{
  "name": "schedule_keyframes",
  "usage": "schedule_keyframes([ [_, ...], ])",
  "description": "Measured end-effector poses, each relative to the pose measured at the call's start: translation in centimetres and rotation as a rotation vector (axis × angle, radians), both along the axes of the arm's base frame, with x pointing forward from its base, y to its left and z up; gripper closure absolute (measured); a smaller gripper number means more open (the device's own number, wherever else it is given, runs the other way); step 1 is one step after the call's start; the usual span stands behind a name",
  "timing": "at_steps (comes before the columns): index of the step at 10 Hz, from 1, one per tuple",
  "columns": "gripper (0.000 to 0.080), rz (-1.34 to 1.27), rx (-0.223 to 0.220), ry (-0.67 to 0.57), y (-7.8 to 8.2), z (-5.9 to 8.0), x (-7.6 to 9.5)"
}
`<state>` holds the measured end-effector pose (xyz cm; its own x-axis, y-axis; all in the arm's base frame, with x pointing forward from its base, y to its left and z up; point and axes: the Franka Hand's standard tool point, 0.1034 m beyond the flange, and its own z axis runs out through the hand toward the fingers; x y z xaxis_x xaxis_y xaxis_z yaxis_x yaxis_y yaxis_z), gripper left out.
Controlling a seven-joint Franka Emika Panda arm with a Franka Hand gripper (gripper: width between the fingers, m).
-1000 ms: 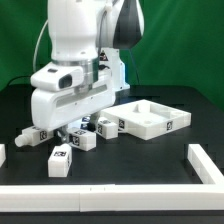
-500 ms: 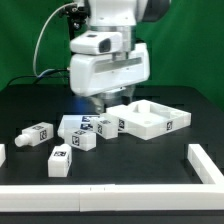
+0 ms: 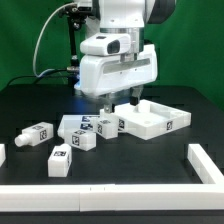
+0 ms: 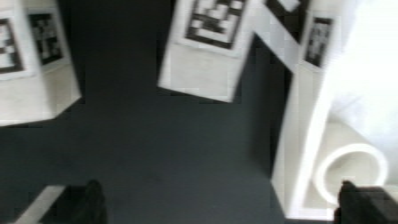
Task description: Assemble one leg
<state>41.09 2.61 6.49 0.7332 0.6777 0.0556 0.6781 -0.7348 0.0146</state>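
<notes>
Gripper (image 3: 118,103) (image 4: 222,200): fingers spread wide with nothing between them (the wrist view shows only dark table and the panel's corner in the gap), hanging above the table (image 3: 150,165).
Leg (image 3: 107,125): on the table just beside the panel's near corner, below the gripper and apart from it.
Other legs (image 3: 38,133): loose on the table, toward the exterior view's left.
Panel (image 3: 150,118): flat on the table, toward the exterior view's right.

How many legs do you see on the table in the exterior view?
4. One leg lies farthest to the exterior view's left, one nearest the camera, one in front of the marker board, one beside the panel. The arm may hide others.
</notes>
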Motion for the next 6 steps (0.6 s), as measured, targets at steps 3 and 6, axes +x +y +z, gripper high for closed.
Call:
schedule_keyframes([
  [3,0.0150,0.019,0.014,-0.021,1.5,-2.7,-3.5],
  [6,0.0150,0.018,0.029,-0.048,2.8,-4.0,-3.3],
])
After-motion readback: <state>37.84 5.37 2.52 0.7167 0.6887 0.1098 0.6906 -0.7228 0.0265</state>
